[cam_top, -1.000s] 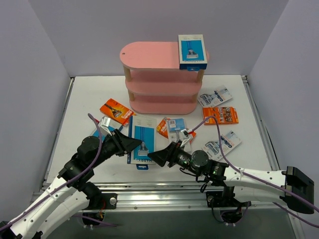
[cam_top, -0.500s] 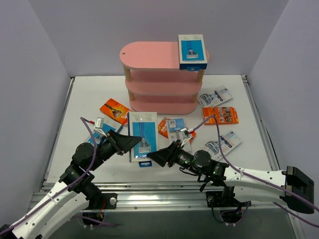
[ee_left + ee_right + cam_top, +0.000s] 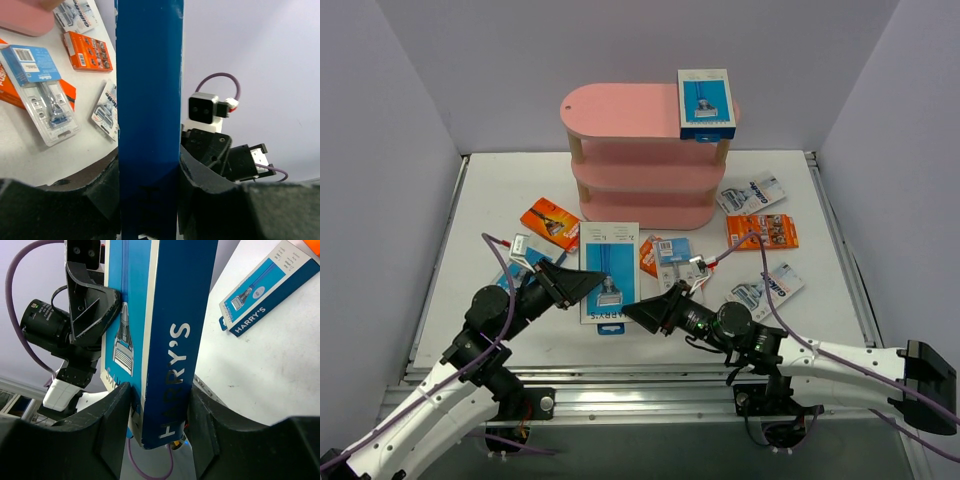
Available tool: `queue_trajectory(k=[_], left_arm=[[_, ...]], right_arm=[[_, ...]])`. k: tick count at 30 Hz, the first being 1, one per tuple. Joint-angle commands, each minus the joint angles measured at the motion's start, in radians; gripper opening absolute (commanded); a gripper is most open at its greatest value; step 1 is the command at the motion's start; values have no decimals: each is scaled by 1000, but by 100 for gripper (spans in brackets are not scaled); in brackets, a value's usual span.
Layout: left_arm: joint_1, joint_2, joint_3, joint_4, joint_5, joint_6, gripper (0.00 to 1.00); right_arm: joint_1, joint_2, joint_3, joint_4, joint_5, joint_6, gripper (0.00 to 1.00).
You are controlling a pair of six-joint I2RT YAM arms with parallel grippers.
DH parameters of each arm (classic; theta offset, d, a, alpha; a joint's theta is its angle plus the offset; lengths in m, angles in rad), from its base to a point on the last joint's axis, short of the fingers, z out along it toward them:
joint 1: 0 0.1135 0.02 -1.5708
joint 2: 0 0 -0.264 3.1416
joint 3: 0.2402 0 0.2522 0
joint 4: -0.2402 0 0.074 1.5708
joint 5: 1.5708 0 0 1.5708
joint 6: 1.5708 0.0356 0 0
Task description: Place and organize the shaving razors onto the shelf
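A blue-and-white razor box [image 3: 608, 272] hangs above the table between my two grippers. My left gripper [image 3: 590, 284] is shut on its left edge and my right gripper [image 3: 640, 312] is shut on its lower right corner. The left wrist view shows the box's blue edge [image 3: 149, 100] clamped between the jaws of that gripper [image 3: 149, 172]. The right wrist view shows the box [image 3: 172, 330] clamped in that gripper [image 3: 160, 407]. The pink shelf [image 3: 620, 112] stands behind, with one blue-and-white box [image 3: 705, 103] on the right end of its top board.
Another blue box [image 3: 270, 285] lies on the table by the left arm. Orange cards [image 3: 550, 222] [image 3: 762, 232] and clear blister packs [image 3: 752, 192] [image 3: 770, 288] [image 3: 672, 262] lie scattered in front of and to the right of the shelf.
The held box has risen a little and moved slightly toward the shelf. The left gripper and the right gripper have both risen slightly.
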Motion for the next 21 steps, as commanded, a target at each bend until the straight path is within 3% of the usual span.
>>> queue_trajectory(k=[1,5,13,19,21], left_arm=[[18,19,9,-30,-15,48,47],[21,30,-11,2,-7,45,71],[39,50,-12,2,11,59,82],[67,4,33,-103,11,106,97],[78,-17,47,-167,0,117,94]], right_arm=[[7,-60,7,58,-38,-17,10],[7,-67,4,55,-38,-12,0],[6,-74,4,57,-4,0,0],[7,-103,-4,20,44,12,0],[6,-112,-9,17,65,21,0]])
